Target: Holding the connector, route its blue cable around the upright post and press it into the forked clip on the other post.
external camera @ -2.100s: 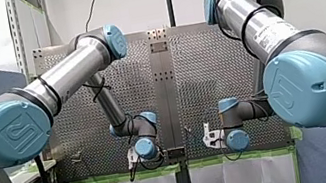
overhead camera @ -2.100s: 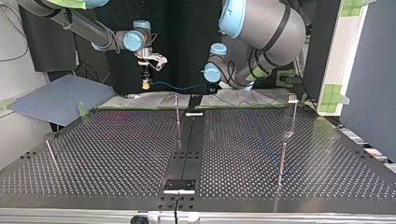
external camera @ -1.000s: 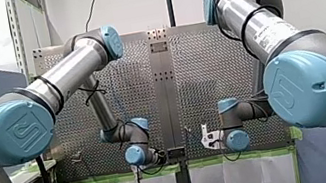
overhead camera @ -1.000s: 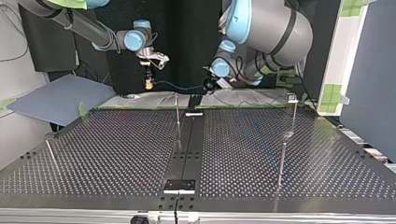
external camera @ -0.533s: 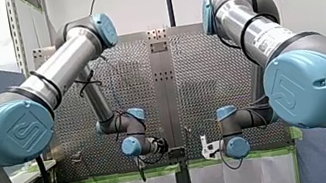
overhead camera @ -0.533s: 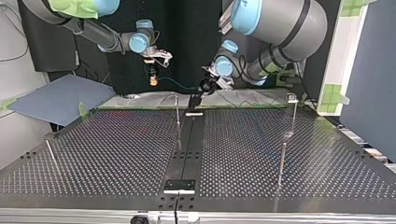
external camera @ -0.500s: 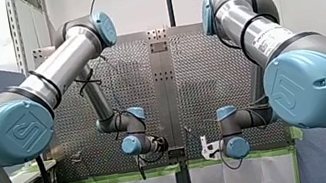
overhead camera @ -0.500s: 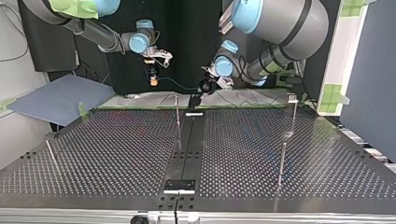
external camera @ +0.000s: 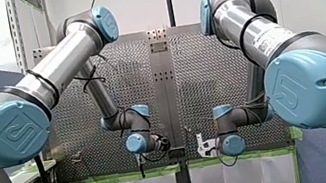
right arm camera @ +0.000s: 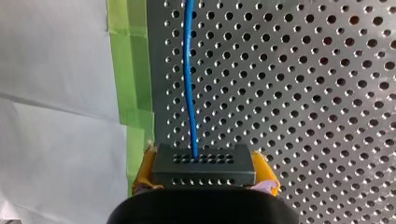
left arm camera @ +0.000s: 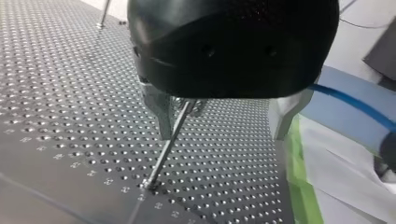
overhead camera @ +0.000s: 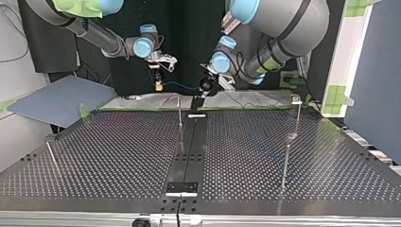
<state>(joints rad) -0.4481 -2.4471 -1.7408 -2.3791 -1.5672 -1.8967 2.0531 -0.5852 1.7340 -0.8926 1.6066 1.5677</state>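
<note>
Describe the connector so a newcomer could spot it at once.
In the right wrist view, find the perforated panel and follow the blue cable across it toward my right gripper. The connector is the black block clamped between that gripper's yellow pads. Its face carries rows of small holes, and the cable enters one of them.

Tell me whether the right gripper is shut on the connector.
Shut: yellow-padded fingers of the right gripper press both sides of the black connector; its blue cable leads ahead.
</note>
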